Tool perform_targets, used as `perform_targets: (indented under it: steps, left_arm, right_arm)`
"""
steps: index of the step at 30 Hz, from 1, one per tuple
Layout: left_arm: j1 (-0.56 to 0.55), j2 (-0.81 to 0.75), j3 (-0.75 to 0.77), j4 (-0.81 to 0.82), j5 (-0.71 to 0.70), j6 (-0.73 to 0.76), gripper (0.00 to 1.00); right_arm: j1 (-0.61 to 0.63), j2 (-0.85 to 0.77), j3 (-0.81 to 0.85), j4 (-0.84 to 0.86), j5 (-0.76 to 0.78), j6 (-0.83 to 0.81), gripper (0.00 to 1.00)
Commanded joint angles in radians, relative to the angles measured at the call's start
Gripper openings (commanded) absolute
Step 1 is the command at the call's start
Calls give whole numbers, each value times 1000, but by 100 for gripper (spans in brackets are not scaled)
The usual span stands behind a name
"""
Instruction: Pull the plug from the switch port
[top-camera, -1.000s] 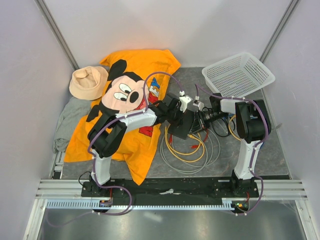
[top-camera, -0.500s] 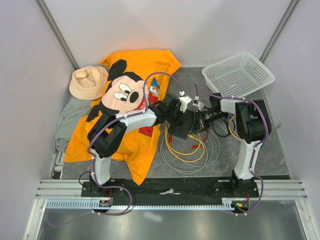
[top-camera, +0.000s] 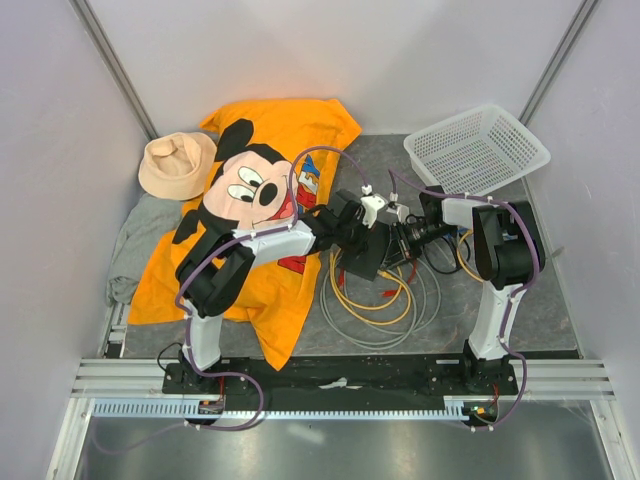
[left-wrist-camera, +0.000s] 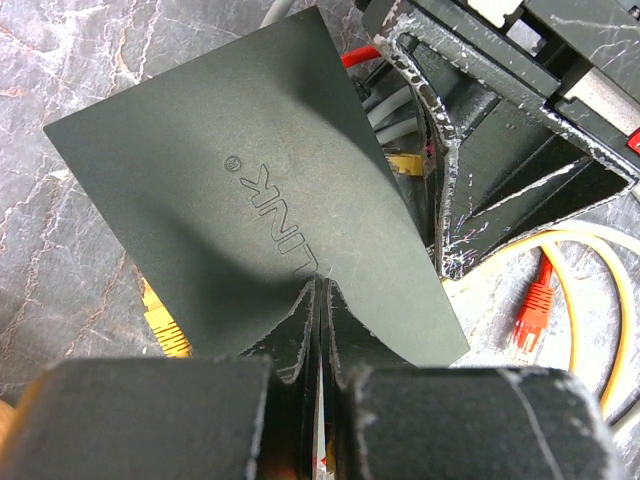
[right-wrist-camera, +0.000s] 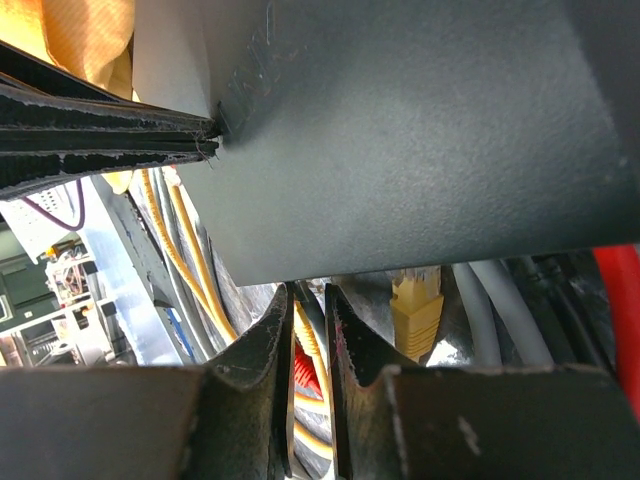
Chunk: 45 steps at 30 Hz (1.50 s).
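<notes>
A: At mat (top-camera: 545, 300) centre, switch (top-camera: 366, 254)?
B: Yes; left gripper (left-wrist-camera: 318, 298), shut, presses on its top face, bracing it.
A: Right gripper (right-wrist-camera: 308, 335)?
B: Fingers near yellow plug (right-wrist-camera: 415, 300), 3 o'clock; grip unclear.

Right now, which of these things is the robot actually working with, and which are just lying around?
In use: switch, network cables, left gripper resting shut on its top face, right gripper by the yellow plug.
Lying about: Mickey cloth, beige hat, white basket, grey cloth.
</notes>
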Motion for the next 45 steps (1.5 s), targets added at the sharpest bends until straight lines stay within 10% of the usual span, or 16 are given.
perform_targets:
  steps: [1,21,30,38,45]
  left_arm:
    - [-3,37,-63,-148,-59,34,1]
    - [-34,28,-101,-128,-65,151,2]
    - [-35,22,-103,-125,-70,151,2]
    - [-43,37,-78,-134,-56,134,2]
    - [-43,22,-86,-126,-59,131,2]
  right_arm:
    - [-8,18,-45,-44,282,-73,8]
    - [-49,307,417,-455,299,-326,8]
    - [-55,6,18,-245,233,-285,7]
    - [-85,-201,191,-362,64,-379,8]
    - [-95,-298,339,-533,294,-535,8]
